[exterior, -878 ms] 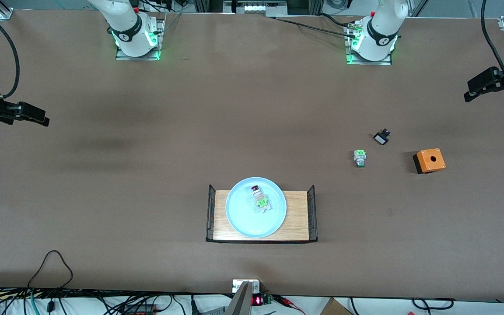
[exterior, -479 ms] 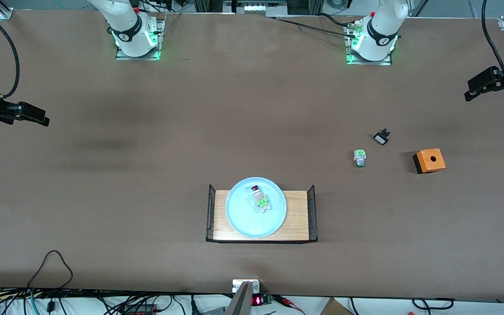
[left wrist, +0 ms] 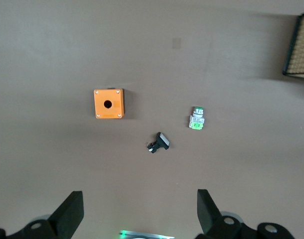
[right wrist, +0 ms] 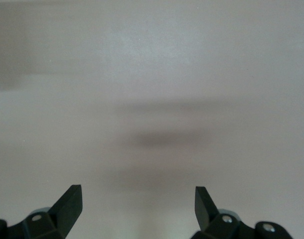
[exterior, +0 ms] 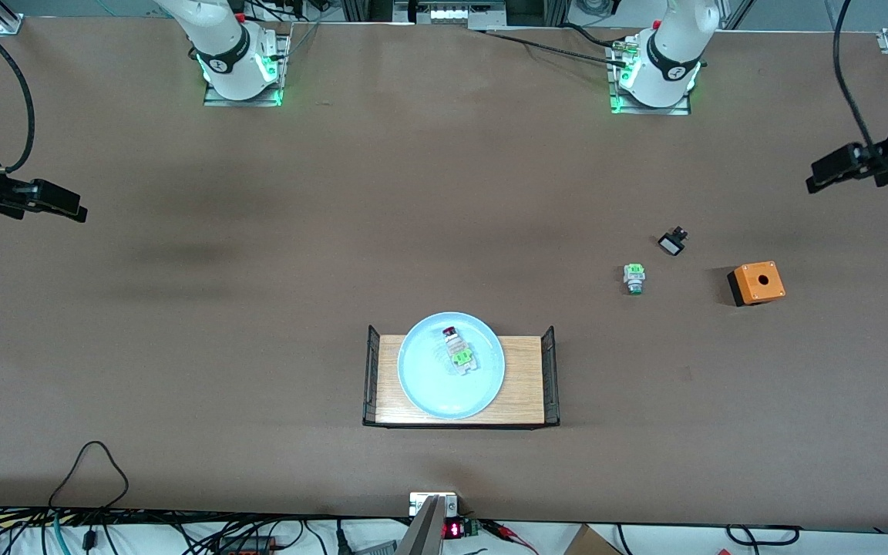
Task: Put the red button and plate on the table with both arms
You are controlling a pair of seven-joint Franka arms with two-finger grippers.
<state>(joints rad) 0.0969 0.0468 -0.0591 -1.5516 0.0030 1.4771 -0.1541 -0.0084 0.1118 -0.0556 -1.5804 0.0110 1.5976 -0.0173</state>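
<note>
On wooden tray (exterior: 525,385), mid-worktop (exterior: 259,308): pale blue plate (exterior: 428,385) bearing red button (exterior: 458,351) | left pincer (exterior: 829,171), right pincer (exterior: 58,202): fingers apart, hovering over worktop ends | advice: grip button's body first, plate by rim.

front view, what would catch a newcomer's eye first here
The pale blue plate on a wooden tray near the table's middle, with the red button lying on it. Next the orange box toward the left arm's end. Both pincers, left and right, hang open at the table's ends.
</note>
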